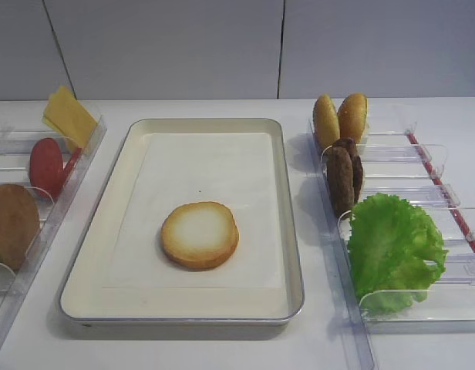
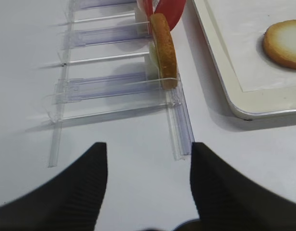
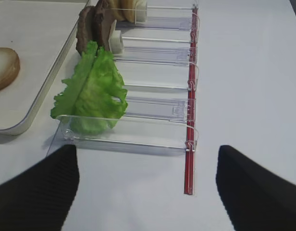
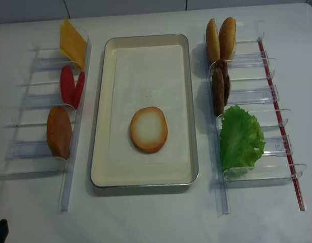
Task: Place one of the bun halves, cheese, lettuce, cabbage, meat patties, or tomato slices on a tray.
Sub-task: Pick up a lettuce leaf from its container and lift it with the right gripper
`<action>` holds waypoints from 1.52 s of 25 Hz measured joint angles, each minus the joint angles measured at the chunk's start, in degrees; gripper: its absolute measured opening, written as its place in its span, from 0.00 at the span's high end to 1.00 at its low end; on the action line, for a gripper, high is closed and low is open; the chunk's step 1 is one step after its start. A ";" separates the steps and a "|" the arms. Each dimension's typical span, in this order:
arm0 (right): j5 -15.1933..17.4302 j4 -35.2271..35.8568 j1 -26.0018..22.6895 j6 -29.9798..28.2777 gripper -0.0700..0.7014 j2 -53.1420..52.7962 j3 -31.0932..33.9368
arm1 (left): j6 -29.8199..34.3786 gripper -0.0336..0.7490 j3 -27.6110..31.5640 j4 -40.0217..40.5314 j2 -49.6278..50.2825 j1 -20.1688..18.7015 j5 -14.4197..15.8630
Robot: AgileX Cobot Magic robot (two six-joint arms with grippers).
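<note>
White table (grey wall panels behind); both arms' fingers spread, grasping nothing.

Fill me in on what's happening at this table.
A burger is being assembled. One bun half lies flat on the tray, pale face up. Both end effectors, left and right, are open, empty and pulled back. The lettuce, meat patties, tomato slices and cheese wait in the racks.

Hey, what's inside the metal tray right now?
Inside the tray lies a cream paper lining, and on it one bun half, pale toasted face up. Nothing else is on it. The tray's metal floor is covered by the paper.
</note>
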 joint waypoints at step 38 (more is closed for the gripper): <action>-5.41 21.37 0.00 -3.69 0.13 60.41 -17.03 | 0.00 0.50 0.00 0.00 0.00 0.00 0.00</action>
